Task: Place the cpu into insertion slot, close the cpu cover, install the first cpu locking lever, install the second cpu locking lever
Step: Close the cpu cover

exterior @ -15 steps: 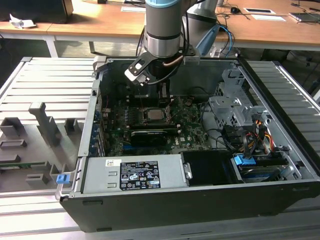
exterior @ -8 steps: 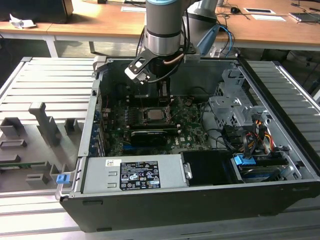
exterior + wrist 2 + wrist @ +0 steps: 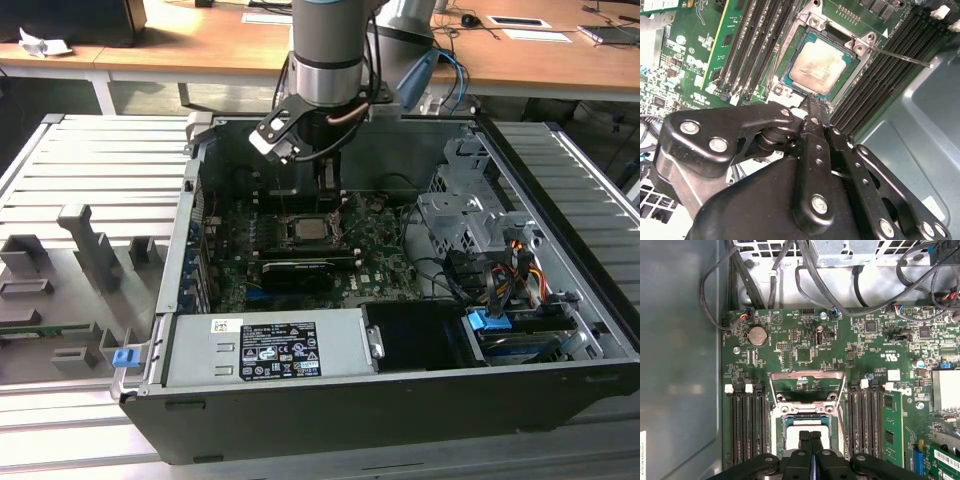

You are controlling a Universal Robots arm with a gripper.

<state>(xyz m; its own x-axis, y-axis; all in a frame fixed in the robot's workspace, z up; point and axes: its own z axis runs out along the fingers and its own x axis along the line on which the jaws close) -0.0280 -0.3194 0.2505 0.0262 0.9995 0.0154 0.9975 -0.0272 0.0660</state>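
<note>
Second wrist view: cpu (image 3: pixel 817 65) sits silver face up in the insertion slot (image 3: pixel 858 48). Gripper (image 3: pixel 811 101) fingers pressed together, holding nothing, tips at the slot's edge. First wrist view: cpu cover (image 3: pixel 807 374) stands flipped open.

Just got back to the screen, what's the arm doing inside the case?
The claw, shut on nothing, hovers at the edge of the insertion slot. The cpu lies seated in it, silvery face up. In the first wrist view the cpu cover looks flipped open beyond the slot, and a thin locking lever sticks out sideways, seemingly unlatched.
</note>
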